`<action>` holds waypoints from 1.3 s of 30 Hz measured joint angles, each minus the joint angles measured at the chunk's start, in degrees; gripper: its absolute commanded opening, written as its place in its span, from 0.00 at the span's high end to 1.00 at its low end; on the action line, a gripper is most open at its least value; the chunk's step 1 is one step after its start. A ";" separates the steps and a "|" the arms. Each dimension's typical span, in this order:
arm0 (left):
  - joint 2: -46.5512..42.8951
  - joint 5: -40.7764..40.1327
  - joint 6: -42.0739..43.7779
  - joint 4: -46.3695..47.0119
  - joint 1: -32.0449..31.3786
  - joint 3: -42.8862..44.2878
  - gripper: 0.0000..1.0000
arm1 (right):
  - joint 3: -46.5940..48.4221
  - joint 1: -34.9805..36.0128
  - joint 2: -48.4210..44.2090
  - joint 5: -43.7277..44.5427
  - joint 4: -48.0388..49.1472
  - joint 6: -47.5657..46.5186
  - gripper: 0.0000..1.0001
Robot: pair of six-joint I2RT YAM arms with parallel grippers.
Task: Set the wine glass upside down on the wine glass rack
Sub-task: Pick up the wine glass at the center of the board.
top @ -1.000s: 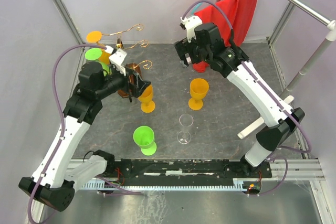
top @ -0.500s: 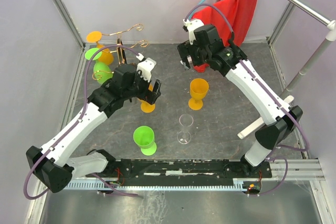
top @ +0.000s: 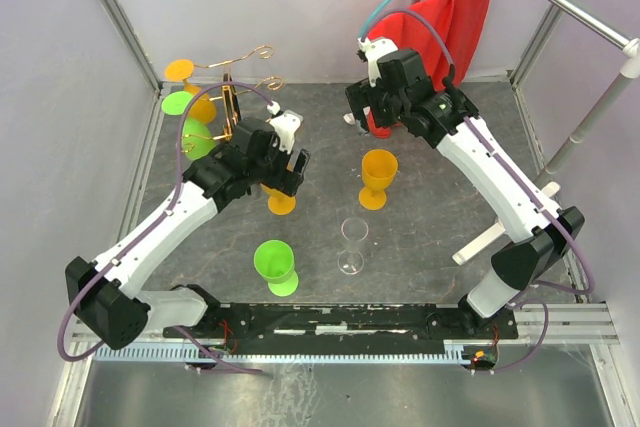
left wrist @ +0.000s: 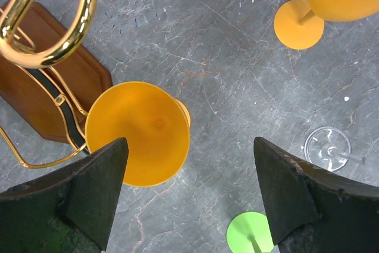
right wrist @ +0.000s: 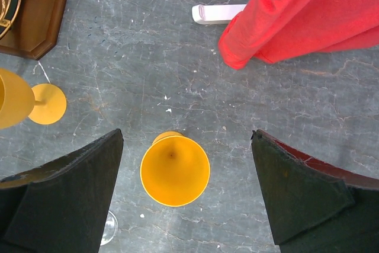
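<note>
The left fingers (left wrist: 89, 194) stand spread over an orange glass (left wrist: 137, 133) that stands on the surface just beside the rack (left wrist: 44, 96) at left. The right fingers (right wrist: 65, 199) hang spread above a second glass (right wrist: 174, 170) at centre. At upper left, two hung glasses (top: 180, 70) seem to sit on the rack's wires.

The left gripper (left wrist: 189, 152), jaws wide apart, hangs over an upright orange wine glass (left wrist: 137, 133) just beside the wine glass rack (left wrist: 47, 87).

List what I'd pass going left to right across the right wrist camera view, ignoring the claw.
orange wine glass at the left edge → clear wine glass, partly hidden → centre orange wine glass → red cloth
</note>
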 measured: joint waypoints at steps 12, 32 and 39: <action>3.98 0.24 -0.07 0.00 0.00 -0.28 0.30 | -0.31 0.00 0.00 -0.22 0.04 0.00 0.04; 7.10 0.46 -0.09 0.90 0.00 -1.73 0.74 | -0.50 0.00 0.00 -0.22 0.48 -0.17 0.04; 7.15 0.66 -0.17 2.12 0.00 -2.34 0.94 | -0.72 -0.31 0.04 -0.24 0.46 0.11 0.04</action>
